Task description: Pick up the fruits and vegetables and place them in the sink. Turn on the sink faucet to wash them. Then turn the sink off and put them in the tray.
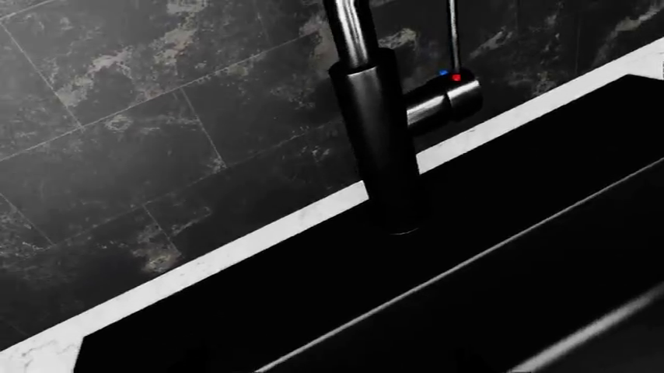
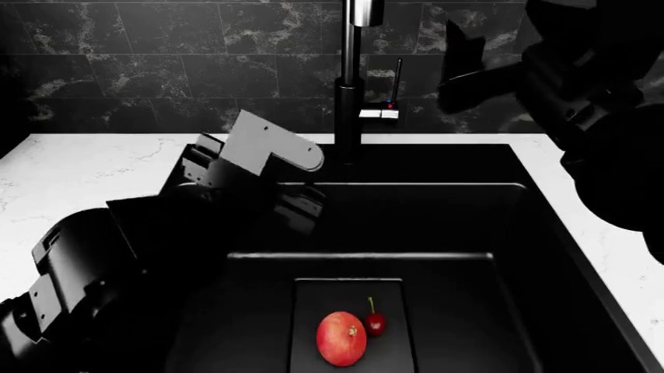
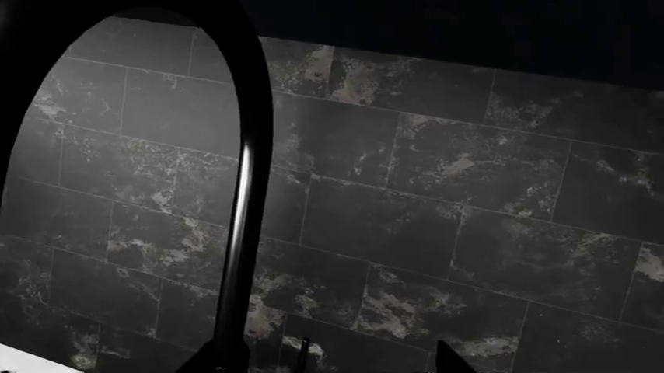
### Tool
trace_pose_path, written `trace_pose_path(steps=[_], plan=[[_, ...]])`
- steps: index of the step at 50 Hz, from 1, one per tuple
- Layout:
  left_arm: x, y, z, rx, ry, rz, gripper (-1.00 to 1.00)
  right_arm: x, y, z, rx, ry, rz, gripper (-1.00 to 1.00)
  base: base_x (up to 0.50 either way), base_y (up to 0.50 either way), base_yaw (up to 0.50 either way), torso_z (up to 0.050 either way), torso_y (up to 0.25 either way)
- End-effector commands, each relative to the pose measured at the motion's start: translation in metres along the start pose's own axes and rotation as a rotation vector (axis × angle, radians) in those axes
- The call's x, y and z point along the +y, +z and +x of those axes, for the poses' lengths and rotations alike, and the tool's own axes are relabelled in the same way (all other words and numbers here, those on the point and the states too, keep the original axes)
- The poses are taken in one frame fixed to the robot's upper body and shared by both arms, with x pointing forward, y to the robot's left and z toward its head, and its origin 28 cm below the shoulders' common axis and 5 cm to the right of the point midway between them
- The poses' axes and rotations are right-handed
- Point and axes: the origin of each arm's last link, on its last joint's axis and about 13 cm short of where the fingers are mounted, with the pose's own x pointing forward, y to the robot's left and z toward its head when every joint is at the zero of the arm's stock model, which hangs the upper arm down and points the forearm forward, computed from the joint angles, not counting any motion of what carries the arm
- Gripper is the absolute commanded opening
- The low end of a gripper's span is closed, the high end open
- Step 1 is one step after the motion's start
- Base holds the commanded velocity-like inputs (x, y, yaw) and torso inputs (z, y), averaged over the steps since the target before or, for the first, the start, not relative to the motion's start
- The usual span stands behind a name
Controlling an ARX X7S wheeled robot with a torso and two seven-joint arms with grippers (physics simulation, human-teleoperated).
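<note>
Dark marbled wall tiles (image 2: 155,70) back a white marble counter (image 2: 73,171) into which the deep black sink (image 2: 529,256) is set. On the raised drain panel (image 2: 311,303) at the near end of the basin lies the round red fruit (image 2: 341,338), and the small cherry (image 2: 375,322) with its green stem sits touching or just beside it on the right; no other produce shows in any view. At the far rim, centred, rises the sink faucet (image 2: 350,101), a slim dark post with a chrome side lever (image 2: 396,81) on its right carrying red and blue dots, seen closer in the left wrist view (image 1: 453,85). The left gripper (image 2: 301,183) hangs over the far left part of the basin, near the faucet's base but apart from it, and it holds nothing; whether its grey fingers (image 2: 275,148) are parted or together I cannot tell from this angle. The right gripper (image 2: 467,66) is raised at the upper right, just right of the lever and not clearly touching it; only a dark silhouette shows, so its opening cannot be told. The right wrist view shows the faucet's curved neck (image 3: 244,194) against the tiles.
</note>
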Motion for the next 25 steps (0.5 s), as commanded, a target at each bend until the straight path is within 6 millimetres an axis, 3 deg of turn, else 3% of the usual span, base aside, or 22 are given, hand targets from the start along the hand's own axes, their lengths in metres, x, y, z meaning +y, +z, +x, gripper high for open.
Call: trace_pose_path(steps=[1, 11, 25], plan=[[0.020, 0.004, -0.019, -0.101, 0.165, -0.062, 1.00, 0.005, -0.010, 0.005, 0.007, 0.029, -0.008, 1.00, 0.00, 0.00, 0.00, 0.000, 0.000], [0.032, 0.015, -0.022, -0.183, 0.208, -0.106, 1.00, 0.007, -0.017, 0.028, -0.021, 0.019, -0.007, 1.00, 0.00, 0.00, 0.00, 0.000, 0.000], [0.032, 0.016, -0.023, -0.197, 0.208, -0.111, 1.00, 0.008, -0.018, 0.034, -0.030, 0.024, -0.010, 1.00, 0.00, 0.00, 0.00, 0.000, 0.000]])
